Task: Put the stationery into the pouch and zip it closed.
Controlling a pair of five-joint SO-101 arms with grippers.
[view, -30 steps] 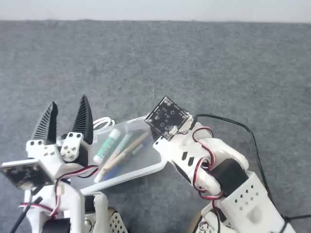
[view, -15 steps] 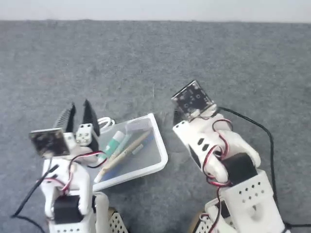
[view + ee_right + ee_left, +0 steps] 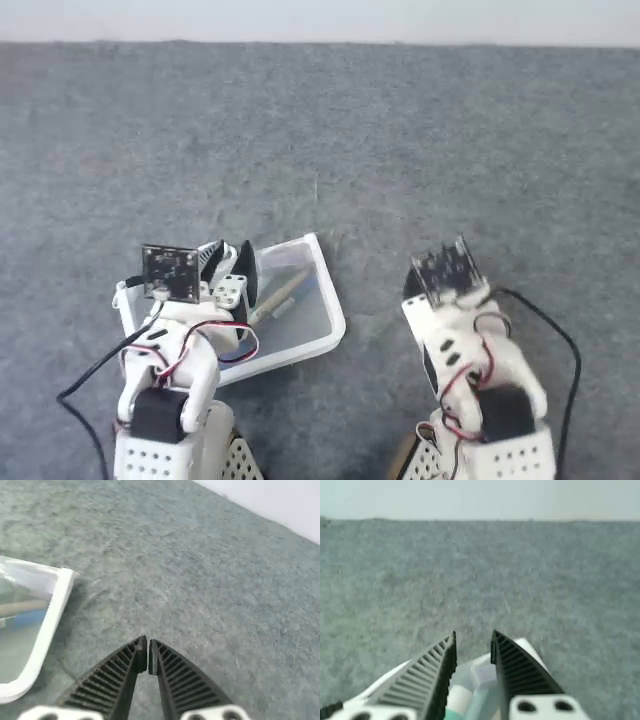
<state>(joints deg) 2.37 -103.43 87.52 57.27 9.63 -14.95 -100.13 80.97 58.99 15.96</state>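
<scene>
A clear pouch with a white rim (image 3: pixel 336 322) lies open on the grey mat near the front. A wooden pencil (image 3: pixel 284 291) and other stationery lie inside it. My left gripper (image 3: pixel 228 270) hovers over the pouch's left part, its black fingers slightly apart with nothing between them. In the left wrist view the left gripper (image 3: pixel 473 639) hangs above the pouch (image 3: pixel 527 648), with a white and green tube (image 3: pixel 457 700) below it. My right gripper (image 3: pixel 148 647) is shut and empty over bare mat, to the right of the pouch's corner (image 3: pixel 48 624). The right arm (image 3: pixel 470 350) stands apart from the pouch.
Grey carpet-like mat (image 3: pixel 400 140) covers the table up to a pale wall at the back. Cables (image 3: pixel 548 320) trail from both arms near the front edge. Open mat stretches behind and to the right of the pouch.
Both arms have come down lower. The right arm left the pouch and moved right. The left gripper's fingers narrowed and came over the pouch.
</scene>
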